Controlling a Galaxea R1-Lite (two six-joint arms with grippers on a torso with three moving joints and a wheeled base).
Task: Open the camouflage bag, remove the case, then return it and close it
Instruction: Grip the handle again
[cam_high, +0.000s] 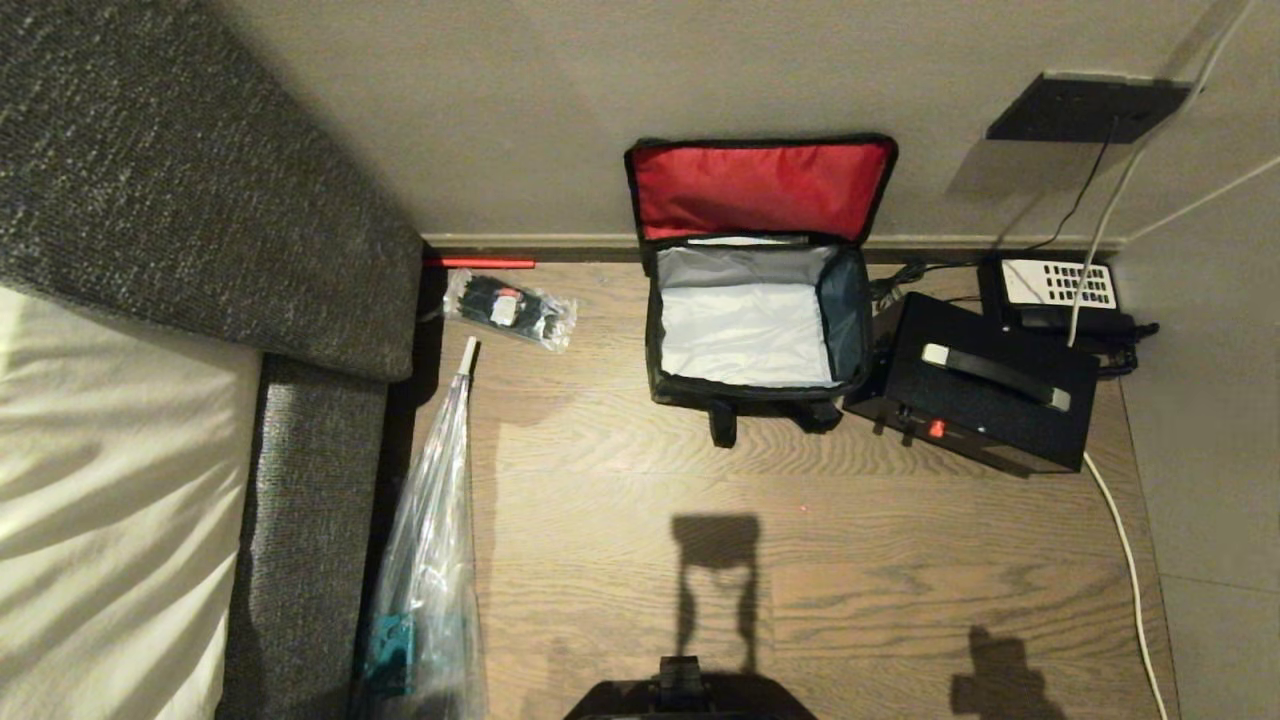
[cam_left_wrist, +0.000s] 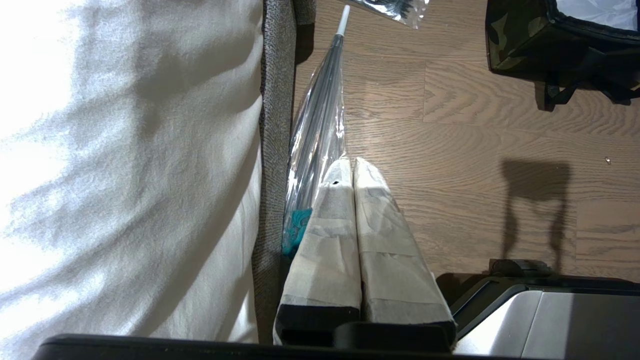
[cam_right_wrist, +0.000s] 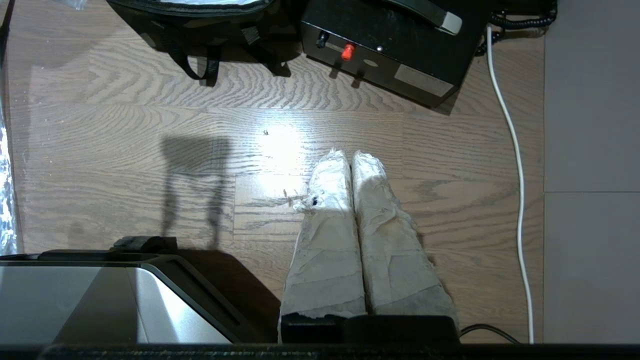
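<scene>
The camouflage bag (cam_high: 752, 385) stands open on the wood floor against the wall, its red-lined lid leaning back and its pale grey inside bare. The case (cam_high: 975, 395), a black box with a black bar handle and a small red mark, sits on the floor touching the bag's right side. Neither arm shows in the head view. My left gripper (cam_left_wrist: 353, 161) is shut with nothing in it, high beside the bed edge, with the bag's corner (cam_left_wrist: 515, 42) far ahead. My right gripper (cam_right_wrist: 351, 153) is shut and empty over bare floor, well short of the case (cam_right_wrist: 395, 37) and the bag (cam_right_wrist: 200, 20).
A bed with a white sheet (cam_high: 100, 480) and a grey headboard (cam_high: 200, 200) fill the left. A clear wrapped umbrella (cam_high: 435, 540) and a plastic packet (cam_high: 510, 310) lie beside it. A desk telephone (cam_high: 1055, 290) sits behind the case, and a white cable (cam_high: 1130, 570) runs along the right.
</scene>
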